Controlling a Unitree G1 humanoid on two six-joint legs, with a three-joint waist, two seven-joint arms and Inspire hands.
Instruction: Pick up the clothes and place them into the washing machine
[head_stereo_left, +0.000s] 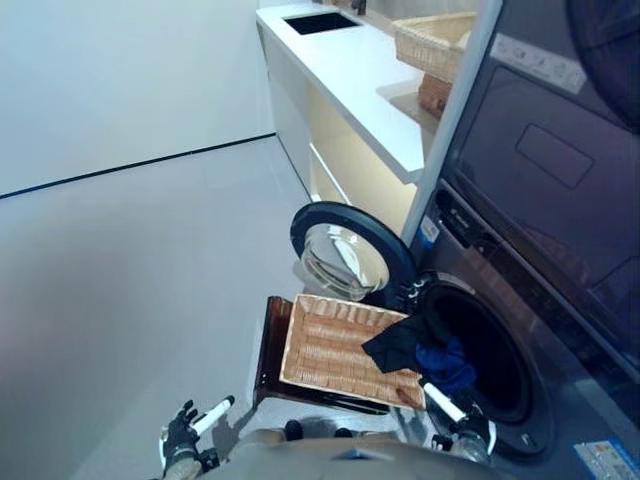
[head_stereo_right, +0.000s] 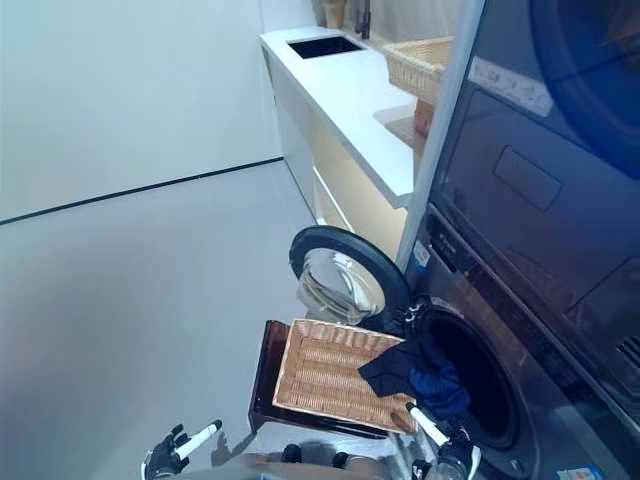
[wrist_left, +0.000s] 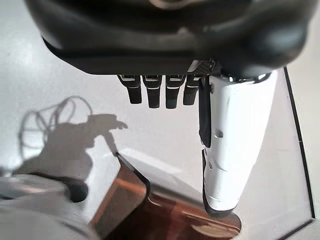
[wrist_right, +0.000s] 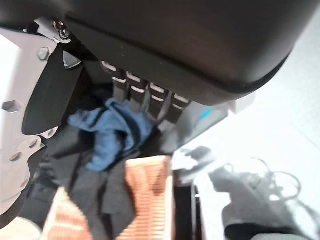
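Left eye view shows the wicker basket (head_stereo_left: 340, 350) resting on a dark stool (head_stereo_left: 272, 350) right at the washing machine (head_stereo_left: 500, 340), likely so cloth travels only a short way. Black clothes (head_stereo_left: 400, 342) drape over the basket's rim into the open drum, with a blue garment (head_stereo_left: 447, 364) at the drum's mouth. Both hands hang low and empty, fingers relaxed and apart: left hand (head_stereo_left: 185, 432) over the floor, right hand (head_stereo_left: 468, 428) near the door opening.

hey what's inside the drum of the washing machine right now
A blue garment lies at the lip of the front-loading washing machine's open drum, with a black garment draped from there onto the flat wicker basket. Deeper inside is too dark to see.
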